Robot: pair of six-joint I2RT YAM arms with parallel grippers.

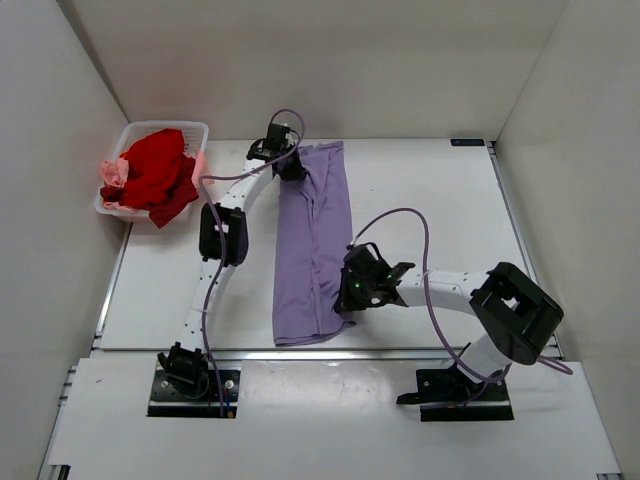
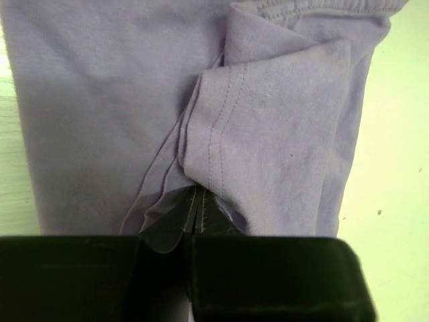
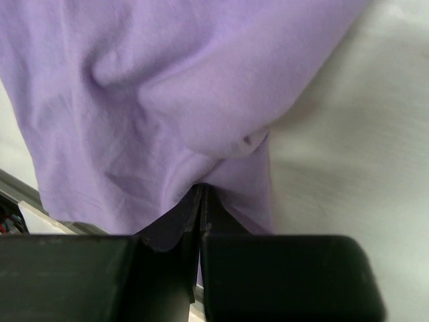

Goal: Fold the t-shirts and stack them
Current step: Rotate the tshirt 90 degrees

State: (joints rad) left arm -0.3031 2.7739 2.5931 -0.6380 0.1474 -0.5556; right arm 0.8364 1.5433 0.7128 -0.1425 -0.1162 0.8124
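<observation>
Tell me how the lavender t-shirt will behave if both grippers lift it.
Probably floppy: the lavender t-shirt bunches into soft folds at the left gripper and right gripper, so the span between likely sags. Likely light, being thin cloth. It looks matte, so slipping from the shut jaws seems unlikely.

basket [image 1: 195,130] blocks far-left corner, bare tabletop [image 1: 430,190] right of lavender t-shirt [image 1: 315,240]

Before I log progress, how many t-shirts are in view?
3: lavender t-shirt on the table, held by left gripper and right gripper; red t-shirt and pink t-shirt in the basket, maybe hiding others.
</observation>
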